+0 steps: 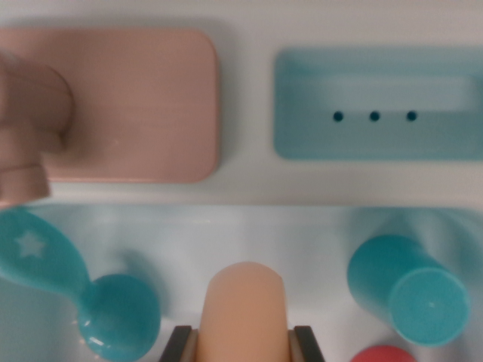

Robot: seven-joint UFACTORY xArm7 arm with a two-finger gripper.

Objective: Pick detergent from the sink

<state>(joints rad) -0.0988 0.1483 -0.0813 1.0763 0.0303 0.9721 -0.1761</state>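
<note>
The detergent (245, 311) is a peach, round-topped bottle at the bottom centre of the wrist view, standing up out of the pale sink basin (226, 237). My gripper (244, 345) straddles it. One dark finger (179, 345) presses against its left side and the other against its right side, so the gripper is shut on the bottle. The bottle's lower part is cut off by the frame edge.
A teal cup (411, 292) stands upright in the basin at the right, with a red object (382, 354) just below it. A teal star-marked scoop (75, 290) lies at the left. Beyond the basin are a pink faucet (30, 124), its pink base (143, 105) and a teal tray (377, 105).
</note>
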